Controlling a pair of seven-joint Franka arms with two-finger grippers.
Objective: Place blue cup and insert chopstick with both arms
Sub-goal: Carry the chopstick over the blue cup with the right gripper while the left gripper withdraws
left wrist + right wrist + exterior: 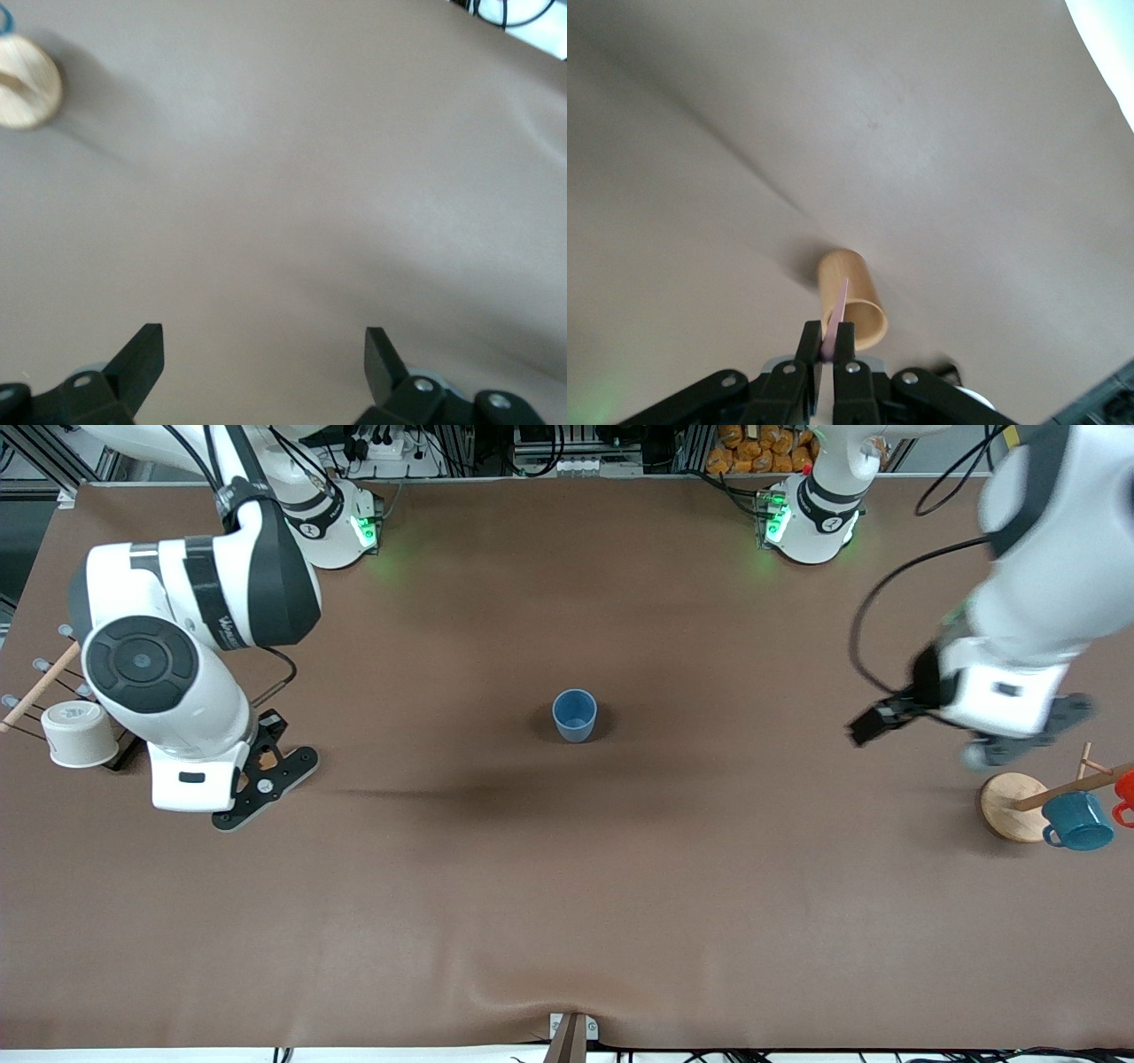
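The blue cup [575,715] is stood mid-bench [567,886], well apart from both grippers. The chopstick [835,320] is pinched by the right gripper [828,347]. The left gripper [264,347] fingers are spread wide.

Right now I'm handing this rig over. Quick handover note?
Left gripper: open, holds nothing, up over bare table at the left arm's end, near the mug rack's round wooden base.
Right gripper: shut on the chopstick, directly above the brown wooden cup at the right arm's end.
Blue cup: upright and alone mid-table, with nothing visible in it.
Done: cup placed, chopstick gripped.
Left: carry the chopstick to the blue cup and drop it in.
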